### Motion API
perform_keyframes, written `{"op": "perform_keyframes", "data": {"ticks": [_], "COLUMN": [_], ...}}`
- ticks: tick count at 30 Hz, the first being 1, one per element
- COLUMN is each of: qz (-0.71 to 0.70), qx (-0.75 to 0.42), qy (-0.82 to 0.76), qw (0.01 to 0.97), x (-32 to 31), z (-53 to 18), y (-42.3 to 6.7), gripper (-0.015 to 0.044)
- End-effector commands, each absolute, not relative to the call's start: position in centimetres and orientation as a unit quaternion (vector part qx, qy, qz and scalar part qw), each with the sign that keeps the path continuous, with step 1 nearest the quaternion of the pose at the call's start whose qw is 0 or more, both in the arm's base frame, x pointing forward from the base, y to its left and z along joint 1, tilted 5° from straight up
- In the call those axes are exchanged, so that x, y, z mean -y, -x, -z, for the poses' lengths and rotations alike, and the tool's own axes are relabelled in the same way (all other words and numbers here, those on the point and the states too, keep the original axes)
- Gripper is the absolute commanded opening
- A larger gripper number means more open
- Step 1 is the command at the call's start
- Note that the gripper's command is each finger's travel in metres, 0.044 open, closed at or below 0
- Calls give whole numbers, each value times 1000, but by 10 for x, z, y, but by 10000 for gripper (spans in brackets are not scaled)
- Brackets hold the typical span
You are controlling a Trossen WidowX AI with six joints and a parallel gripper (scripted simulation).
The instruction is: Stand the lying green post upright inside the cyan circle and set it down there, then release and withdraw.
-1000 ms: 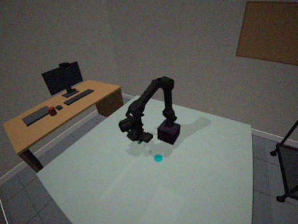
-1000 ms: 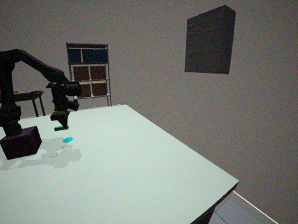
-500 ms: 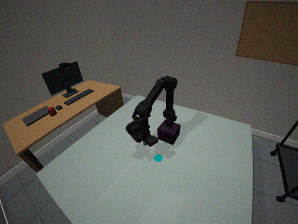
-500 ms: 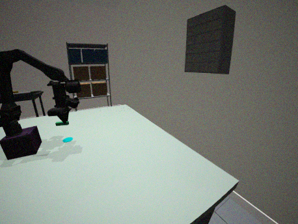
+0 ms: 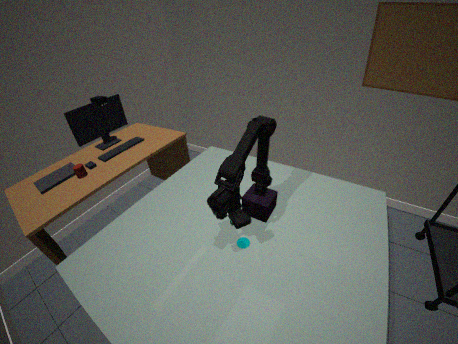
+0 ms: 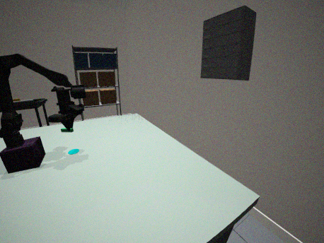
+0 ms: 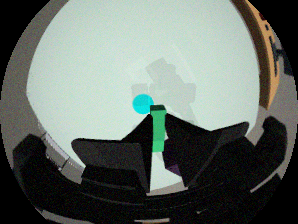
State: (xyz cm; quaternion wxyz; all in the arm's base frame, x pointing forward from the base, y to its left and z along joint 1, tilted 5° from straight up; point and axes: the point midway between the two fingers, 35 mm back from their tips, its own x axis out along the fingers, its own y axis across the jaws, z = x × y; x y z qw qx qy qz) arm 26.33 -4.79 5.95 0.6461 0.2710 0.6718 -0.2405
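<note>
My gripper [image 5: 239, 221] [image 6: 67, 126] [image 7: 157, 116] is shut on the green post [image 6: 66, 130] [image 7: 157, 131]. It holds the post off the pale table [image 5: 310, 280] [image 6: 148, 184]. In the wrist view the post sticks out from between the fingers, and its far end lies close beside the cyan circle [image 7: 141, 103]. The cyan circle [image 5: 243, 243] [image 6: 73, 152] is a small flat disc on the table, just in front of the gripper and a little below it. In the top view the fingers hide the post.
The arm's dark purple base block [image 5: 260, 202] [image 6: 22, 153] stands on the table right behind the circle. A wooden desk [image 5: 150, 140] with a monitor [image 5: 96, 120] stands off the table's left side. A shelf [image 6: 95, 81] stands behind, and a black stand [image 5: 440, 250] to the right.
</note>
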Motion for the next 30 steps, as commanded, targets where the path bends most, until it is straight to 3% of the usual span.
{"op": "perform_keyframes", "data": {"ticks": [1, 30], "qz": [263, 346], "qx": [-665, -639], "qy": [-297, -314], "qw": [633, 611], "x": [34, 10], "z": [-61, -55], "y": [-260, -249], "gripper": [23, 23]}}
